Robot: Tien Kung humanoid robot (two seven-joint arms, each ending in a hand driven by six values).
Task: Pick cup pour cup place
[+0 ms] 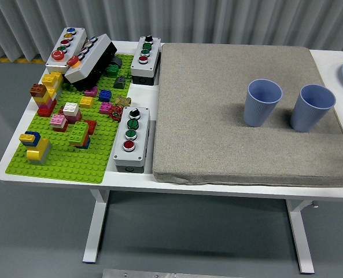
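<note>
Neither of the robot's arms comes into the head view. The left hand and the right hand both lie outside the picture's edges, so nothing can be told of wrist pose, or of whether the fingers are spread or curled. No part of a person's body shows in the picture either.
</note>
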